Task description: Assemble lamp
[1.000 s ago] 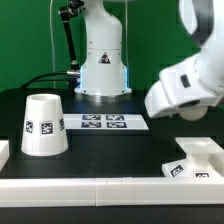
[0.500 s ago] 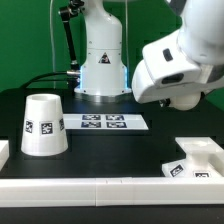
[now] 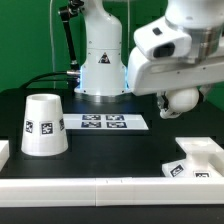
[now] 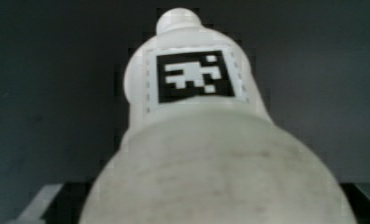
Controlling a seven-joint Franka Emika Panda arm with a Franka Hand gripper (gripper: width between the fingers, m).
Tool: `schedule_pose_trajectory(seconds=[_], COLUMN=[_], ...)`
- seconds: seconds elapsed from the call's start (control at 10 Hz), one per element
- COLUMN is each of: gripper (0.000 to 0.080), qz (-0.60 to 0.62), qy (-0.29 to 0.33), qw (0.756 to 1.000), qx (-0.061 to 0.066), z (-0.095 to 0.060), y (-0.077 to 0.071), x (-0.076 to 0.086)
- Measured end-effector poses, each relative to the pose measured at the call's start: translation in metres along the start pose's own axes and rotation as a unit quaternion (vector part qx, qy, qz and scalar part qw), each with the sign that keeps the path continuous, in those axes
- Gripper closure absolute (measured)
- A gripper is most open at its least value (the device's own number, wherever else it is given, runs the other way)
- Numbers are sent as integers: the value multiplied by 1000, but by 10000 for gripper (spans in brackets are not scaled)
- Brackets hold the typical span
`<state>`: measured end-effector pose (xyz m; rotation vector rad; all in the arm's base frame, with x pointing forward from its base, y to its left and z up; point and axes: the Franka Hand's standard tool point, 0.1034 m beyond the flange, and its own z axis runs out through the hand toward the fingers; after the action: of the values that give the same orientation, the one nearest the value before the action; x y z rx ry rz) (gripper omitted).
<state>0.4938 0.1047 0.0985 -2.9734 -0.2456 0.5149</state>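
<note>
Wrist view: the gripper (image 4: 203, 200) is closed around the wide body of the bulb (image 4: 196, 85), whose marker-tagged neck projects ahead of the fingers, clear of the table. Judged from its smooth white plastic, the bulb is light, rigid and slippery on its rounded flanks, so the hold belongs across the widest part. The base (image 3: 197, 157) lies below the gripper; the shade (image 3: 44, 125) stands well apart.

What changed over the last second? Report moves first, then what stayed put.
The gripper swung toward the exterior view's left and turned, so the bulb it holds now shows beneath the hand. The shade, base and marker board stayed put.
</note>
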Motion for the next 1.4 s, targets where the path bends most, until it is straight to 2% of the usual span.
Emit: schedule_pose_trajectory(seconds=[0.2, 0.3, 0.6, 0.7, 0.8, 1.0, 1.1, 1.2, 1.3, 1.4], gripper=[220, 220, 220, 220, 220, 220, 220, 220, 220, 220], qz=[3, 4, 0, -2, -4, -14, -15, -15, -15, -15], qy=[54, 74, 180, 196, 235, 301, 327, 362, 345, 346], qw=[998, 997, 983, 980, 972, 953, 944, 931, 937, 937], qx=[-7, -10, -24, -27, -30, -38, -42, -49, -47, -47], z=[-13, -11, -12, -18, -31, -59, -68, -68, -60, -62], y=[1, -3, 4, 5, 5, 16, 19, 22, 21, 21], x=[8, 11, 21, 23, 32, 49, 54, 55, 51, 52])
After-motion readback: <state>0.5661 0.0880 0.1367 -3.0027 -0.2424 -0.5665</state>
